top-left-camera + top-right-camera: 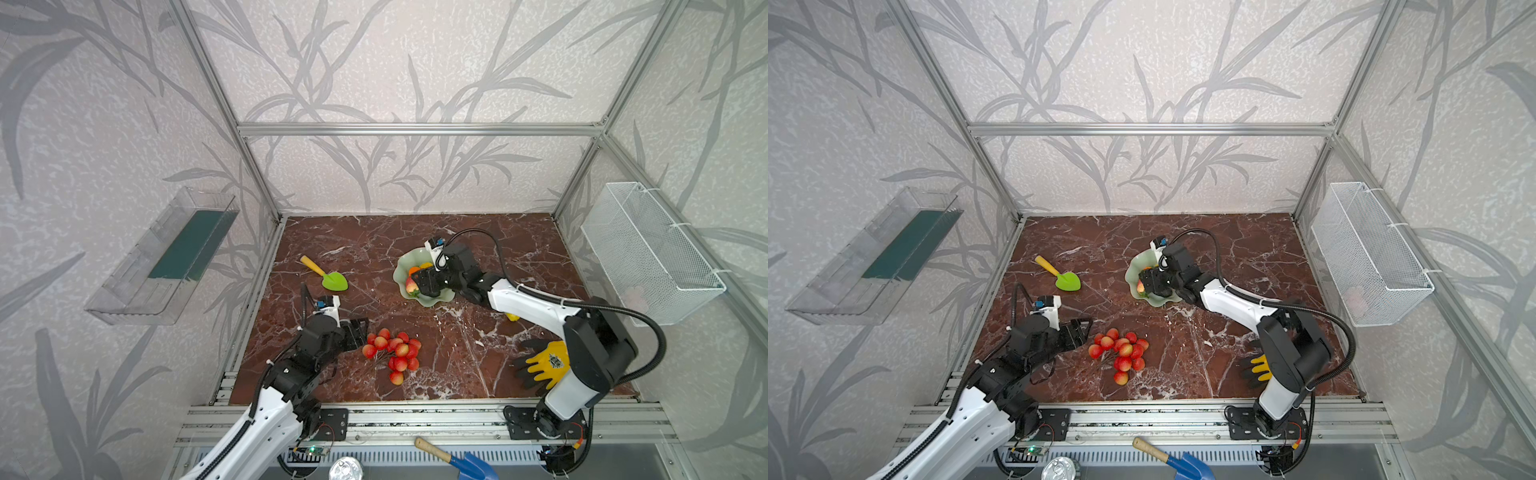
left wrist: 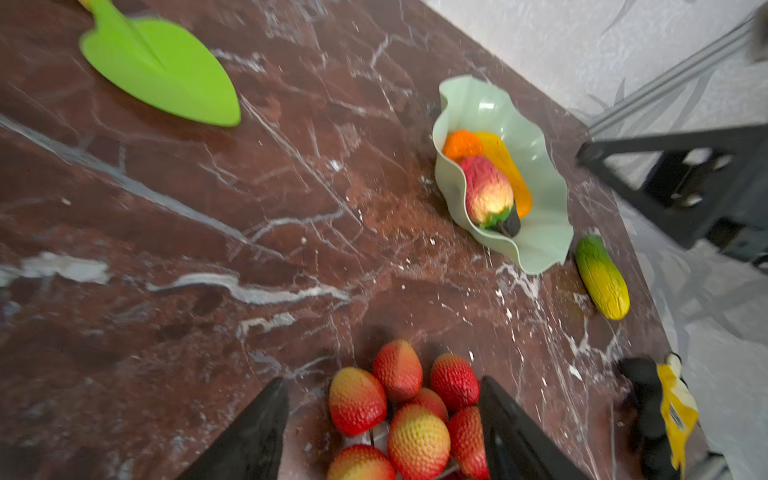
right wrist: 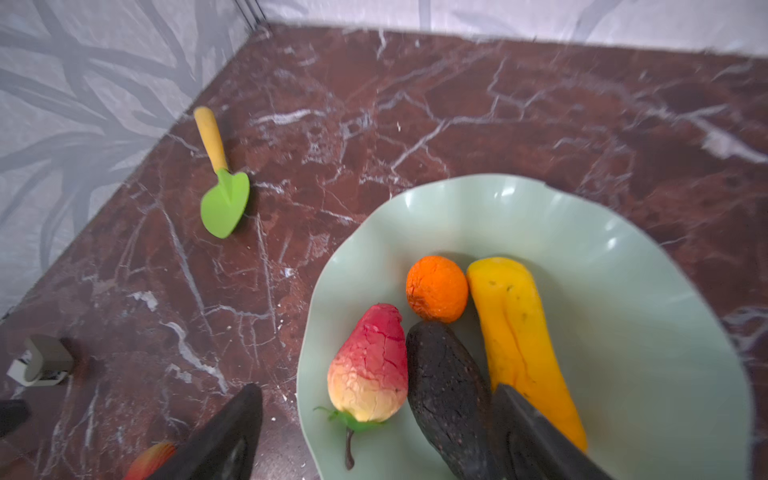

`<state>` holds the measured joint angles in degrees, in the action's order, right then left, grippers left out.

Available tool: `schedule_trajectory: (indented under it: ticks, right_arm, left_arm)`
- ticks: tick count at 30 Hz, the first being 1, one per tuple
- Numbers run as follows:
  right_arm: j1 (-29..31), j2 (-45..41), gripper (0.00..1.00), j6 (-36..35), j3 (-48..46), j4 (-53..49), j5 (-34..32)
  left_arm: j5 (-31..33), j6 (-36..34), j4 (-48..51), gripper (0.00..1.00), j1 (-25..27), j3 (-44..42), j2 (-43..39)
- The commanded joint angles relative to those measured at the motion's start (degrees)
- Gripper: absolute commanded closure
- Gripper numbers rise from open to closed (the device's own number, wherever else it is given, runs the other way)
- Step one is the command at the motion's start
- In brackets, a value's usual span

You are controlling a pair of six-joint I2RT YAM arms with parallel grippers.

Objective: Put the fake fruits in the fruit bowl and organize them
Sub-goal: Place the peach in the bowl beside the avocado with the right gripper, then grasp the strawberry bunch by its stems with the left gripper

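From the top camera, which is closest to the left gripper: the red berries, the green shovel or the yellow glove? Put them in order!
1. bunch of red berries: right next to the left gripper, just to its right.
2. green shovel: farther back, on the left side.
3. yellow-and-black glove: far over on the right side.

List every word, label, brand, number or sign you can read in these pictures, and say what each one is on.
Nothing here can be read as text.
On the glove: a dark printed badge on the yellow back, too small to read.
On the same glove in the left wrist view: a small printed tag, too blurred to read.
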<state>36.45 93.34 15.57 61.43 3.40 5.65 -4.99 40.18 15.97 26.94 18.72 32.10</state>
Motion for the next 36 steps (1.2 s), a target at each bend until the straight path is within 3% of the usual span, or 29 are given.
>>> schedule_trajectory:
  ticks: [1,4,9,18,29,36]
  right_arm:
    - [-0.3,-7.4,0.11,0.8,-4.0,4.2,-2.7]
    - [-0.4,-12.0,0.08,0.4,-7.5,5.6,-3.6]
    - [-0.6,-17.0,0.05,-0.1,-11.0,5.0,-5.4]
    - [-1.0,-20.1,0.04,0.2,-14.6,4.5,-6.0]
    - [-1.2,-21.7,0.01,0.8,-16.9,4.3,-5.6]
    - [-1.4,-23.0,0.0,0.9,-18.0,4.0,-5.9]
  left_arm:
    - [-7.1,2.7,3.0,0.32,1.2,1.9,0.9]
    - [-5.9,5.7,7.4,0.35,5.1,1.3,0.2]
    - [1.6,9.5,12.4,0.39,15.0,-0.4,-3.8]
    - [5.8,9.5,19.6,0.44,22.6,-1.5,-7.4]
    - [2.6,2.4,9.3,0.44,25.1,1.0,14.7]
    - [2.7,1.0,3.2,0.44,25.2,1.4,22.1]
